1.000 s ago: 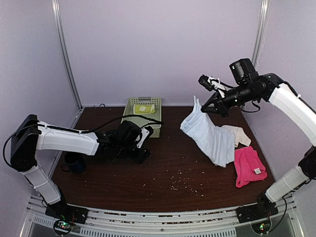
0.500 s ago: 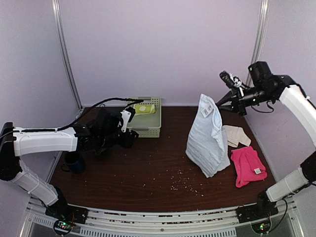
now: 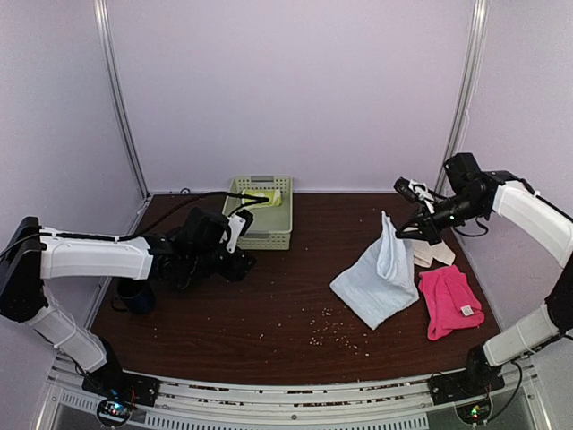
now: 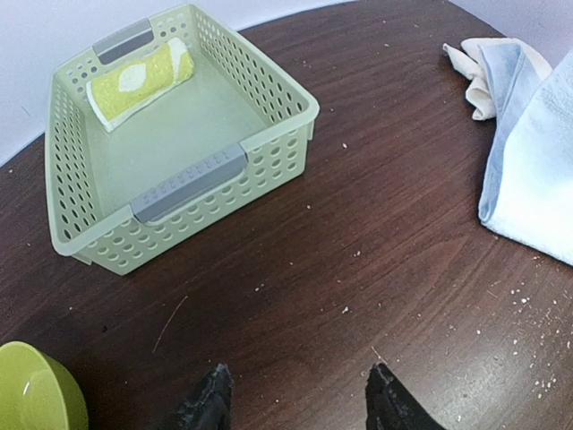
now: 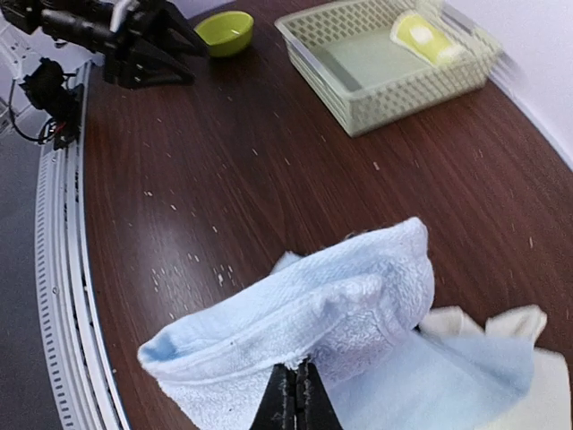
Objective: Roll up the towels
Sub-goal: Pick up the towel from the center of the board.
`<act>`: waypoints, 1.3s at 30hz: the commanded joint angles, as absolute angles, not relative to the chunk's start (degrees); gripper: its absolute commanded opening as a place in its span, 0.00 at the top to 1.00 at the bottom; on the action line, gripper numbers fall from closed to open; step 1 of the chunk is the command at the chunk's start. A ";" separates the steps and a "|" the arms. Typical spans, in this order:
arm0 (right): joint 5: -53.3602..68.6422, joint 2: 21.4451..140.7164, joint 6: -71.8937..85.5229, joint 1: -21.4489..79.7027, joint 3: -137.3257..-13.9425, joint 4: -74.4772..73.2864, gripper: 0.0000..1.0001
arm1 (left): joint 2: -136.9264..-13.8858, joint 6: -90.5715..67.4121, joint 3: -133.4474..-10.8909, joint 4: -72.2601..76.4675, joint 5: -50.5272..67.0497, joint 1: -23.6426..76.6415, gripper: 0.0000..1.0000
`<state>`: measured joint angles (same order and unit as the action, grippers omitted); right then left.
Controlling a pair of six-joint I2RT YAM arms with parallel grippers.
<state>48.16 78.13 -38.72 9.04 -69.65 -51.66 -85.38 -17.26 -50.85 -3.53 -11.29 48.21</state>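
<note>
Fingers of right gripper: pressed together, pinching a raised fold of the blue towel. In the top view this gripper hangs over the right side of the table.

Fingers of left gripper: spread, nothing between them, bare tabletop below. It sits left of centre, just near of the basket.

Blue towel: one corner lifted to a peak in the right grip, the rest slumped on the table right of centre. It also shows at the right edge of the left wrist view.

Cream towel: flat on the table, on the far right side of the blue one, touching it and partly under its edge.

Pink towel: flat, just right of the blue towel and near of the cream one; white tag facing up.

Basket: pale green, perforated walls, far left of centre.
- Contents: one rolled lime towel with pale lemon print, against the far wall.
- Rest of the floor bare.

Green bowl: on the table left of the left gripper; contents cannot be told.

Crumbs: pale specks scattered over the near middle of the table.
</note>
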 commanded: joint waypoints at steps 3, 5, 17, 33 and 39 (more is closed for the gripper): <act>42.93 86.80 -33.26 33.27 -90.11 -49.91 1.00 | -80.67 -18.07 -53.46 -4.74 -16.91 47.14 0.47; 46.44 90.69 -32.11 37.64 -101.07 -52.01 1.00 | -78.72 -19.01 -53.78 -7.13 -18.10 46.23 0.47; 55.55 92.81 -21.99 42.83 -134.31 -47.88 1.00 | -71.71 -22.14 -50.59 -6.27 -20.17 44.04 0.46; 20.54 70.45 -43.68 21.14 -55.87 -53.30 0.73 | -86.92 -13.11 -54.11 2.43 9.12 44.60 0.45; 22.12 71.67 -33.66 20.48 -57.46 -47.18 0.55 | -95.22 -14.89 -60.75 -4.34 4.43 45.01 0.44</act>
